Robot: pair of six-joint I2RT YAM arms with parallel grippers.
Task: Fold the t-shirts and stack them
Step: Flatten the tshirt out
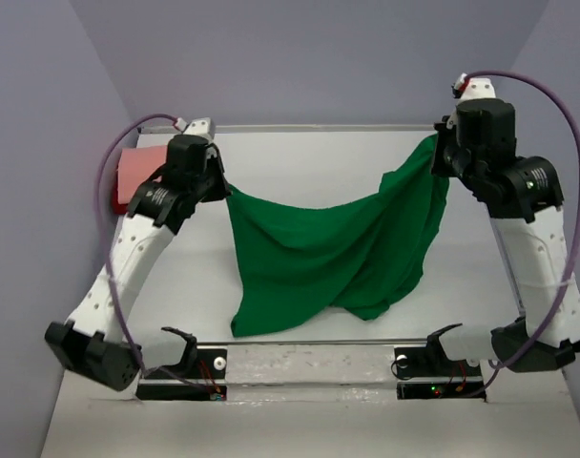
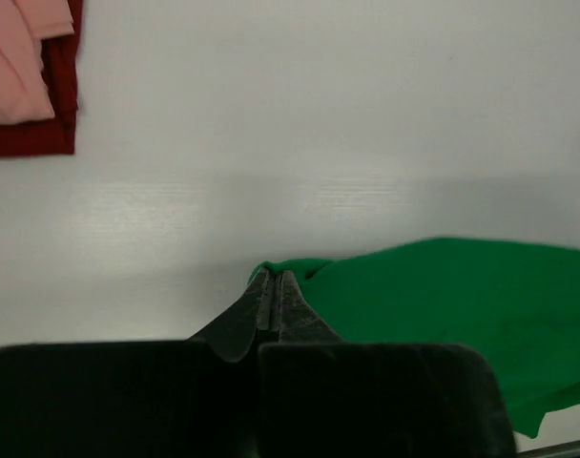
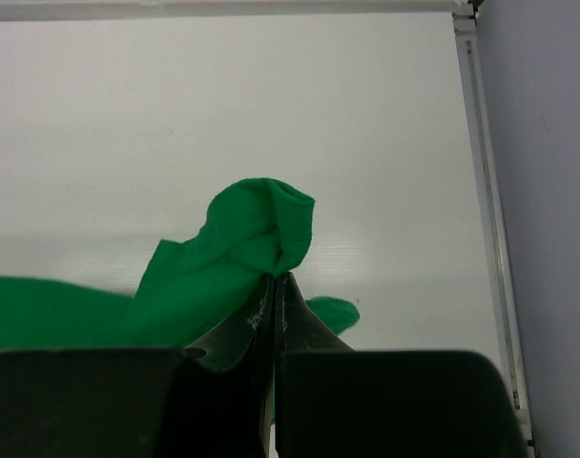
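Left fingers: the left gripper (image 1: 224,187) (image 2: 274,288) has its two fingers pressed flat together with no gap showing. They pinch one upper corner of the green t-shirt (image 1: 328,258).
Cloth at left fingers: in the left wrist view a small bunch of the green t-shirt (image 2: 443,296) sticks out right at the fingertips. The rest spreads away to the right of them.
Right fingers: the right gripper (image 1: 436,145) (image 3: 276,284) is closed tight as well, and it clamps the shirt's other upper corner.
Cloth at right fingers: in the right wrist view a rounded fold of the green t-shirt (image 3: 247,248) stands up just above the tips. More cloth trails off to the left below it, and a small tab shows to the right of the fingers.
Green t-shirt, position: it hangs stretched between the two grippers over the middle of the table (image 1: 309,153). Its top edge sags in a shallow curve and is higher on the right side than on the left.
Green t-shirt, lower part: it falls in loose diagonal folds toward the near edge of the table. I cannot tell whether the hem rests on the surface.
Pink t-shirt (image 1: 128,176) (image 2: 23,57): it lies folded at the far left of the table, behind the left arm and well apart from the green one.
Dark red t-shirt (image 2: 42,138): it lies folded directly under the pink one, and its edge shows around the pink cloth.
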